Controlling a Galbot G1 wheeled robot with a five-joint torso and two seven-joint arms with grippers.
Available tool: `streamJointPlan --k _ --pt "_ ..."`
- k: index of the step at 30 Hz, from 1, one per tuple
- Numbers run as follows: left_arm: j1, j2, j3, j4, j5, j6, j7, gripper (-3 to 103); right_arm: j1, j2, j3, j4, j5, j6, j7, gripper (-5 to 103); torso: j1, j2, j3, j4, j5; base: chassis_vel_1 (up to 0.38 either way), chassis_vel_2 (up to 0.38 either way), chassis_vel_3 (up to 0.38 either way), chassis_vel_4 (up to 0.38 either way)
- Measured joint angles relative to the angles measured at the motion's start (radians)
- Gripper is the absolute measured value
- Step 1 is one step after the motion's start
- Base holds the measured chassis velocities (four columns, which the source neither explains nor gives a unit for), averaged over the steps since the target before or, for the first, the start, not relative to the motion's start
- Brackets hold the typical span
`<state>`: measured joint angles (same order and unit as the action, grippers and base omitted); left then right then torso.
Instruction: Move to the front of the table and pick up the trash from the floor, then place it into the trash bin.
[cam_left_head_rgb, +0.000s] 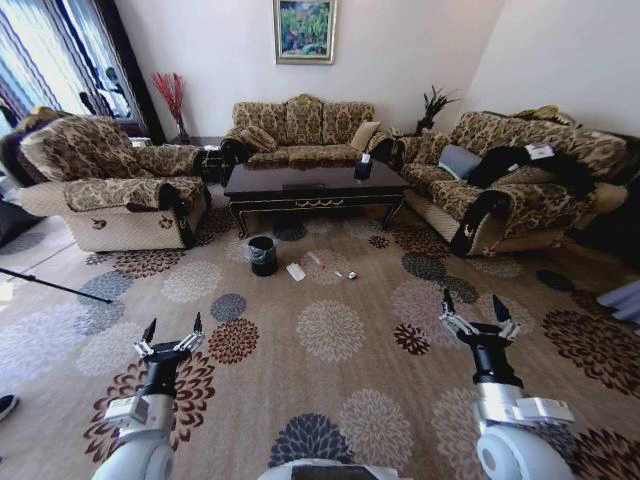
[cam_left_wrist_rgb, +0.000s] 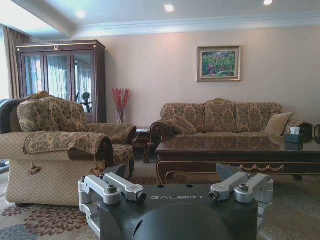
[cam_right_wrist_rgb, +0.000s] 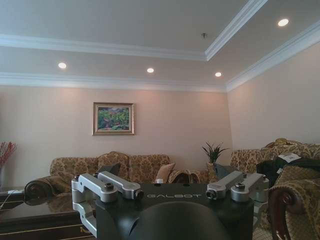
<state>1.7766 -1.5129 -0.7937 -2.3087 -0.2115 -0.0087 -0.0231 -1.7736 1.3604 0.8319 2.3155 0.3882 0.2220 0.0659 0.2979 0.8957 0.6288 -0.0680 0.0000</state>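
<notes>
Looking ahead, you've got the table (cam_left_head_rgb: 315, 186) far centre, the trash bin (cam_left_head_rgb: 262, 255) on the carpet just near its left front leg, the trash (cam_left_head_rgb: 296, 271) scattered right of the bin. Left gripper (cam_left_head_rgb: 171, 338) and right gripper (cam_left_head_rgb: 477, 315) hover near you, both released, well apart from everything.

Home living room: patterned sofas (cam_left_head_rgb: 300, 125), coffee table (cam_left_head_rgb: 315, 185), floral carpet (cam_left_head_rgb: 330, 330), framed painting (cam_left_head_rgb: 305, 28).

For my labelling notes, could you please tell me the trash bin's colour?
Black trash bin, best in head view.
</notes>
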Motion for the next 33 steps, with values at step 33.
streamJointPlan --k 33 --pt "0.010 0.006 -0.008 -0.027 -0.008 0.000 0.014 100 -0.019 -0.002 0.010 0.015 -0.006 0.008 0.007 100 -0.066 -0.154 -0.088 0.0000 0.0000 0.000 0.000 0.000 0.000"
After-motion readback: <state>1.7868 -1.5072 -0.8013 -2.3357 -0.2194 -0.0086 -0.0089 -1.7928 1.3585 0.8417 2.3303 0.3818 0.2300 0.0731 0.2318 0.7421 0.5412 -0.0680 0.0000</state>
